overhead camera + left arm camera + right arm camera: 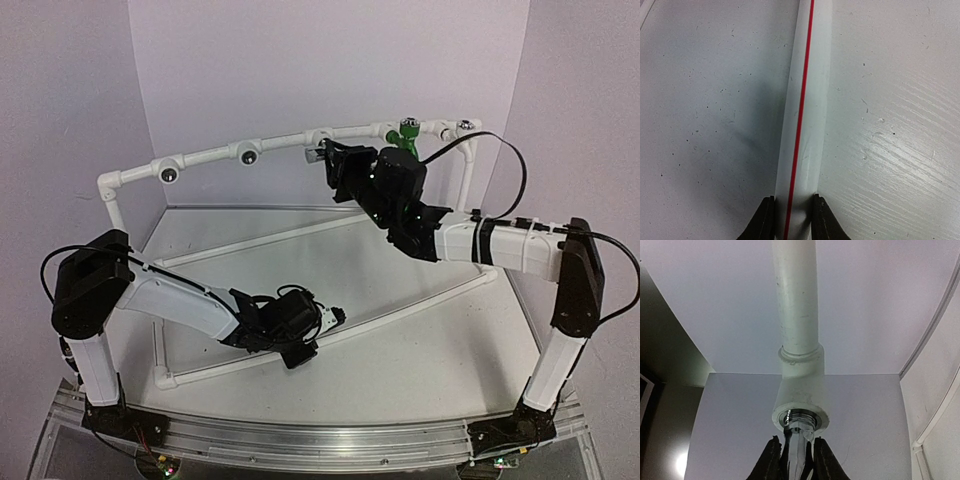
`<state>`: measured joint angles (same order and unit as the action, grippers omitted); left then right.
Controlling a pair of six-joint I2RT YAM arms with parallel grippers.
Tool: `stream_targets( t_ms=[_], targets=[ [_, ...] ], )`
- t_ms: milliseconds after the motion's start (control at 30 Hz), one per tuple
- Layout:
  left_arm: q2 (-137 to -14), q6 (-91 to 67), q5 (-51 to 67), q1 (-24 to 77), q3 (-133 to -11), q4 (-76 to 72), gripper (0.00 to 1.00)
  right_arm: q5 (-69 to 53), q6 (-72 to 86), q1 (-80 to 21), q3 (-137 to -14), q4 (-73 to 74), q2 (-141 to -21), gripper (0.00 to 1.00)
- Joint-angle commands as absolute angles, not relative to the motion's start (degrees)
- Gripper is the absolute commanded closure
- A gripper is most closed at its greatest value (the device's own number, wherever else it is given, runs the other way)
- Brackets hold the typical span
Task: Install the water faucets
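Right tool (795,456) is pinched nearly shut on the silver faucet (800,429), one finger on each side of its shiny body. The left tool (793,216) is narrowed onto the lower pipe (805,100), with both fingertips (765,220) pressed against its sides.

Under everything lies the white surface (420,340). On it stands the white pipe frame (108,185) — its top rail (210,155) runs raised along the far edge, while its lower pipes lie flat on the surface.

The right arm (520,250) reaches from the near right corner up to the rail, right of its middle. The left arm (170,300) stretches low from the near left corner toward the middle of the surface. There the lower pipe, marked with a thin red stripe, crosses on a slant.

Chrome-rimmed sockets (249,153) face forward along the rail. The silver faucet's end meets the mouth of one such socket, set in a white tee fitting (800,390) — how deep it sits cannot be told. A green faucet (405,131) stands upright on the rail near the far right corner, just right of where the silver faucet is held.
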<state>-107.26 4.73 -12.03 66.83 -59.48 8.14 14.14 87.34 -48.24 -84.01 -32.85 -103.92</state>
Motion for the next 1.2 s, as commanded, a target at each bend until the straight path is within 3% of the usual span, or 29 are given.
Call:
stream_targets(
  t_ms=[0, 100, 400, 567, 700, 933, 1167],
  targets=[
    [-110.23, 3.39, -2.54, 70.22, -57.27, 12.96, 1.00, 18.56, 96.81, -42.34, -82.04, -30.88, -106.76, 1.00],
    [-110.57, 3.45, -2.56, 70.21, -57.49, 13.01, 1.00, 21.37, 92.20, -43.18, -79.08, -32.49, -104.36, 1.00],
    [-111.04, 3.71, -2.51, 70.25, -58.04, 13.36, 1.00, 24.39, 84.26, -44.21, -74.83, -32.87, -99.89, 0.78],
    [-111.29, 3.74, -2.46, 70.23, -58.31, 13.61, 1.00, 24.76, 80.91, -44.53, -73.15, -34.97, -98.46, 0.56],
    [-111.42, 3.93, -2.47, 70.18, -58.41, 13.70, 1.00, 24.52, 78.69, -44.96, -72.68, -35.10, -97.16, 0.31],
    [-111.71, 4.07, -2.37, 70.17, -58.46, 13.71, 1.00, 23.64, 73.82, -47.43, -68.58, -37.39, -92.49, 0.03],
    [-112.11, 4.13, -2.06, 70.07, -58.78, 13.64, 1.00, 26.94, 69.78, -50.96, -61.42, -38.93, -85.56, 0.02]
  ],
)
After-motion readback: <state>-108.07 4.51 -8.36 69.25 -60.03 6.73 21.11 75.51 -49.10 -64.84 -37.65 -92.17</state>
